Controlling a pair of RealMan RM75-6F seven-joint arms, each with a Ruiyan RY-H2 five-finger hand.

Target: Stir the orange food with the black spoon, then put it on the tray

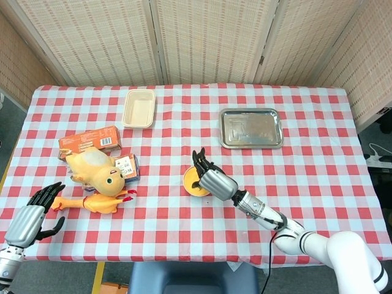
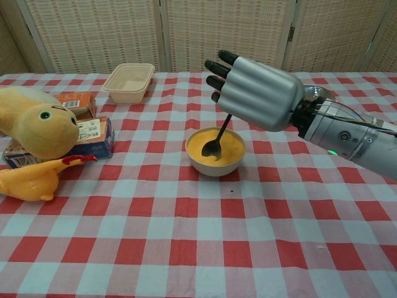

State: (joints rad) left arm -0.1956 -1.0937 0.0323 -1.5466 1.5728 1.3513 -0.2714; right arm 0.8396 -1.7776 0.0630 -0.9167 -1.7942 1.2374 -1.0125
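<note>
The black spoon (image 2: 214,138) stands tilted in the bowl (image 2: 215,163), with its round end dipped in the orange food (image 2: 228,149). The top of its handle goes up under the right hand (image 2: 255,92) and is hidden there. The right hand holds the spoon, with its fingers curled down around the handle, but where they touch it cannot be seen. In the head view the hand (image 1: 212,179) covers part of the bowl (image 1: 190,182), so only a bit of orange shows.

The bowl sits near the middle of the table (image 1: 318,165), on the red and white checked cloth. The silver tray (image 1: 251,128) lies well apart from it, farther back and to the right. In the chest view the tray is almost all hidden behind the hand.

The left hand (image 1: 32,214) hovers over the near left edge of the table, holding nothing, with its dark fingers spread. Its arm is cut off by the picture edge.

Near it are a rubber chicken (image 1: 95,203), a yellow plush toy (image 1: 93,171), an orange box (image 1: 89,140) and a beige container (image 1: 139,108) at the back.
</note>
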